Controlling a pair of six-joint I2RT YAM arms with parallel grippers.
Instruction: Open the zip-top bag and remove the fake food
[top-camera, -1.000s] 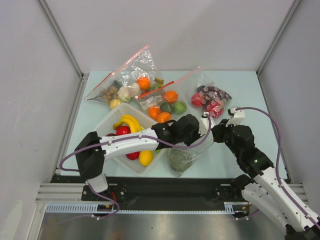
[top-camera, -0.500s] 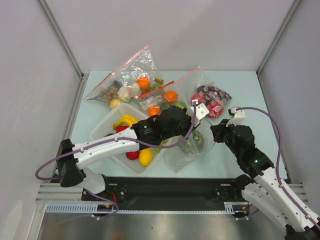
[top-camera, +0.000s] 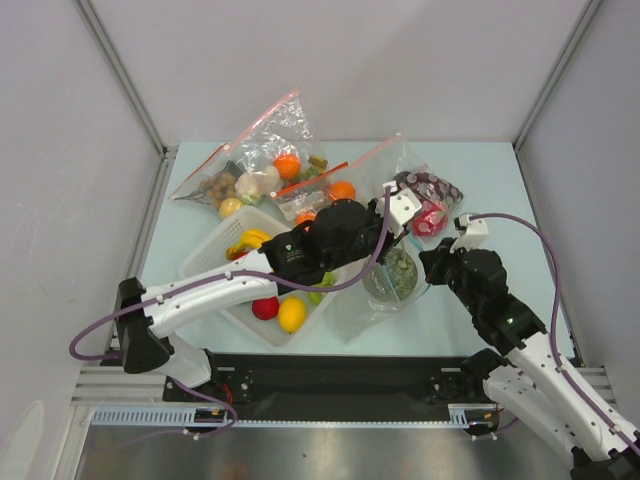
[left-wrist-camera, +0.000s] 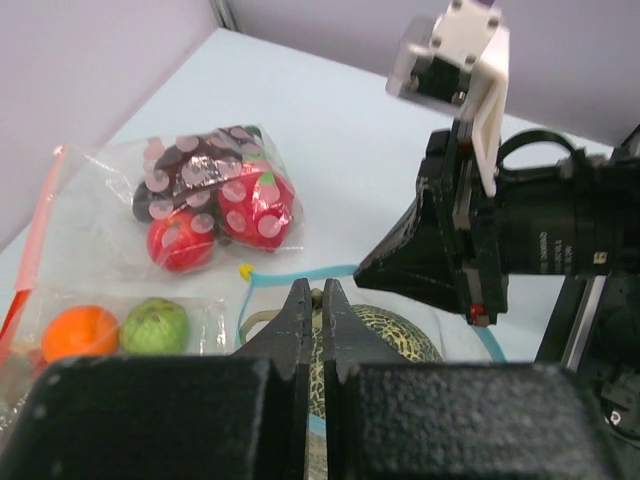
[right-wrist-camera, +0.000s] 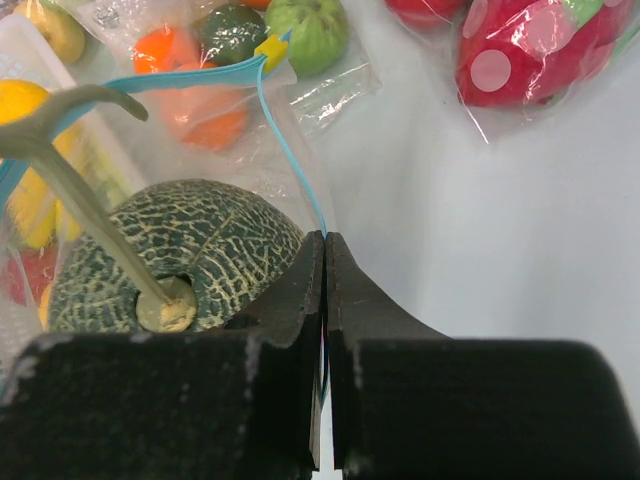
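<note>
The zip-top bag (top-camera: 352, 312) lies in front of the middle of the table, its light blue zip strip (right-wrist-camera: 292, 150) pulled apart into an open mouth. The grey-green netted melon (top-camera: 392, 277) sits inside it, with its beige stem (right-wrist-camera: 90, 200) sticking up. My left gripper (top-camera: 383, 256) is shut on the stem, just above the melon (left-wrist-camera: 392, 338). My right gripper (top-camera: 428, 268) is shut on one side of the mouth, and the strip runs into its tips (right-wrist-camera: 325, 240). A banana (top-camera: 255, 241), a red fruit (top-camera: 265, 308) and a yellow fruit (top-camera: 292, 316) lie in the basket.
A white basket (top-camera: 212, 252) stands under my left arm. Two clear bags with red strips (top-camera: 255, 160) (top-camera: 335, 188) hold oranges and green fruit at the back. A bag of red spotted fruit (top-camera: 428, 200) lies behind my right gripper. Grey walls close in three sides.
My left arm rose almost straight up. It drew the melon up. My right gripper held its place.
</note>
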